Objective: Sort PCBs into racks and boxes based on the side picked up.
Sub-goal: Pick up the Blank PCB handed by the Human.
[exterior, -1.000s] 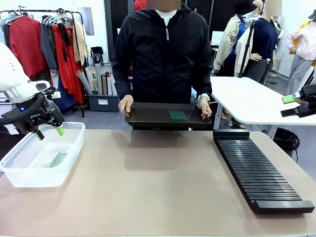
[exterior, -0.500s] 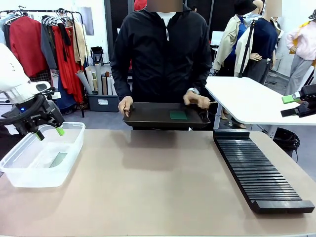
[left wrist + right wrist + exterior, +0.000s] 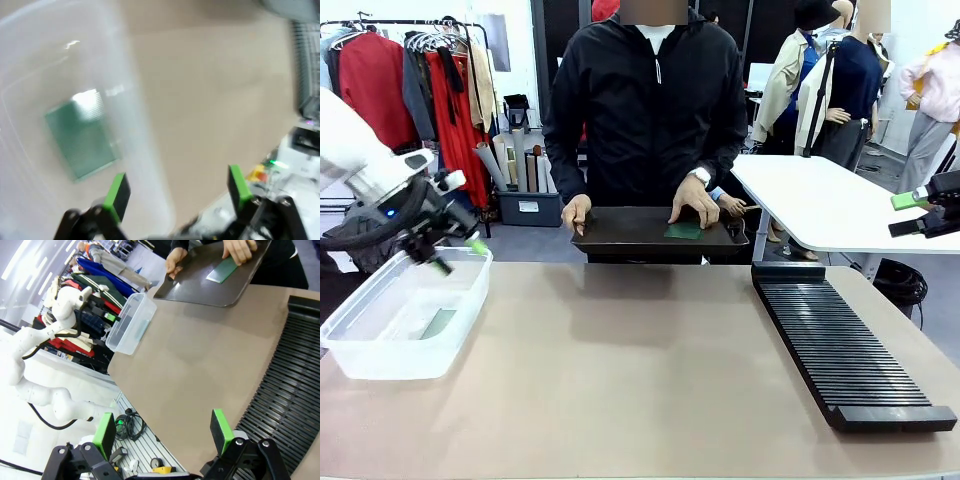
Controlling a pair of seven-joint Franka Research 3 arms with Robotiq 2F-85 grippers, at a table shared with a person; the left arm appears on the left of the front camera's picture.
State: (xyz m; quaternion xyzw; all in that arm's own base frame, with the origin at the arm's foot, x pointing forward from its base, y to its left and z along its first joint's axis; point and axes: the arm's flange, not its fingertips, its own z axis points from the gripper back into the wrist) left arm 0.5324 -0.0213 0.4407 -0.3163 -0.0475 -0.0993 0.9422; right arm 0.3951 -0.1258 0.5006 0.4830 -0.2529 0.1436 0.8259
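One green PCB (image 3: 438,322) lies flat on the floor of the clear box (image 3: 380,345). My left gripper (image 3: 459,256) hovers over the box's far right corner, open and holding nothing. In the left wrist view the same PCB (image 3: 80,137) shows blurred through the box (image 3: 135,100), ahead of the open left gripper (image 3: 179,189). A second PCB (image 3: 682,231) rests on the black tray (image 3: 620,235) held by the person, whose hand (image 3: 692,205) touches it. The black slotted rack (image 3: 845,345) lies at the right. My right gripper (image 3: 918,213) stays at the right edge, seen open in its own view (image 3: 163,431).
The right wrist view looks down on the rack (image 3: 295,390), the tray (image 3: 200,287) with its PCB (image 3: 223,270), and the box (image 3: 131,322) farther off. A white side table (image 3: 820,205) stands behind the rack. The brown tabletop (image 3: 620,380) spreads between box and rack.
My left gripper has risen and swung to the right over the box, still open. The person's hand left the tray's edge and now rests on the PCB there.
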